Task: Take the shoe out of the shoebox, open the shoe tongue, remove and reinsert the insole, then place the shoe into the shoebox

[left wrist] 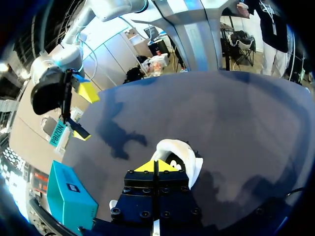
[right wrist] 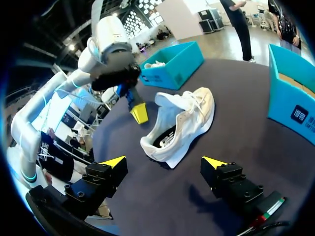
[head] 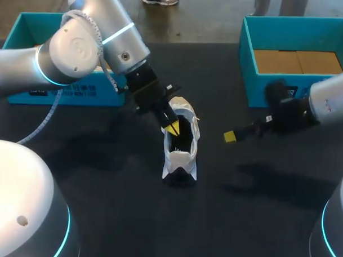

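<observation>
A white shoe (head: 180, 147) stands on the dark table near the middle, heel toward me, its opening upward. My left gripper (head: 172, 127) hovers over the shoe's opening with its yellow tips pressed together and nothing seen between them. In the left wrist view the shut gripper (left wrist: 155, 166) sits just above the shoe (left wrist: 183, 156). My right gripper (head: 231, 136) hangs to the right of the shoe, apart from it. Its own view shows the right gripper (right wrist: 165, 162) wide open, the shoe (right wrist: 183, 123) ahead of it and the left gripper (right wrist: 139, 113) beside the opening.
A teal shoebox (head: 250, 58) with a brown cardboard floor stands at the back right. A second teal box (head: 28, 27) sits at the back left behind my left arm. Bare table lies in front of the shoe.
</observation>
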`<action>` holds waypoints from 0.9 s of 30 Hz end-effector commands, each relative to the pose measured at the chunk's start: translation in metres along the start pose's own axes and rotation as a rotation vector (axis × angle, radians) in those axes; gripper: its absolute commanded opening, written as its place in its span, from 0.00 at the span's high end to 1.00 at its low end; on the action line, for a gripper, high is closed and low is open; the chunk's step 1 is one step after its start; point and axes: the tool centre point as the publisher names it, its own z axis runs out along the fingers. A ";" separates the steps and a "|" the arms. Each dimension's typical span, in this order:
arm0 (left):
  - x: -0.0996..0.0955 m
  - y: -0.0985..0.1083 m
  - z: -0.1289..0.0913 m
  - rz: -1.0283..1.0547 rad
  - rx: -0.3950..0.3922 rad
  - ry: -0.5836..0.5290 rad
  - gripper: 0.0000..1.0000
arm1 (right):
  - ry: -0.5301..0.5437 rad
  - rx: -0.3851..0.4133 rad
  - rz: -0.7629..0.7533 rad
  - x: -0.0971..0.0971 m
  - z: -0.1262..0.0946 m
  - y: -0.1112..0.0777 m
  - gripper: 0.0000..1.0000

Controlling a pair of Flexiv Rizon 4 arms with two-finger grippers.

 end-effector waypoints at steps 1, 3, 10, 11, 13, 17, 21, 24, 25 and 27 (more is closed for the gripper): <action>0.000 0.000 0.000 0.000 -0.003 0.003 1.00 | -0.005 -0.004 -0.003 0.014 -0.035 0.005 0.00; 0.000 0.000 0.000 0.000 -0.003 0.003 1.00 | -0.003 0.007 -0.011 0.019 -0.041 0.009 0.00; 0.000 0.000 0.000 0.000 -0.003 0.003 1.00 | 0.004 0.020 0.008 0.025 -0.059 0.008 0.00; 0.000 0.000 0.000 0.000 -0.003 0.003 1.00 | 0.006 0.022 0.009 0.026 -0.061 0.007 0.00; -0.002 0.001 0.000 0.044 -0.008 0.071 1.00 | 0.009 0.033 0.010 0.027 -0.063 0.006 0.00; -0.008 0.002 -0.002 0.105 -0.043 0.127 1.00 | 0.006 0.034 0.015 0.030 -0.070 0.004 0.00; -0.010 0.006 0.002 0.145 -0.053 0.181 1.00 | 0.000 0.031 0.016 0.033 -0.075 0.002 0.00; -0.010 0.009 0.007 0.176 -0.076 0.228 1.00 | -0.001 0.032 0.019 0.034 -0.077 0.001 0.00; -0.010 0.011 0.009 0.184 -0.094 0.244 1.00 | 0.000 0.032 0.019 0.035 -0.078 0.001 0.00; -0.010 0.013 0.013 0.207 -0.109 0.273 1.00 | 0.001 0.034 0.017 0.035 -0.079 0.000 0.00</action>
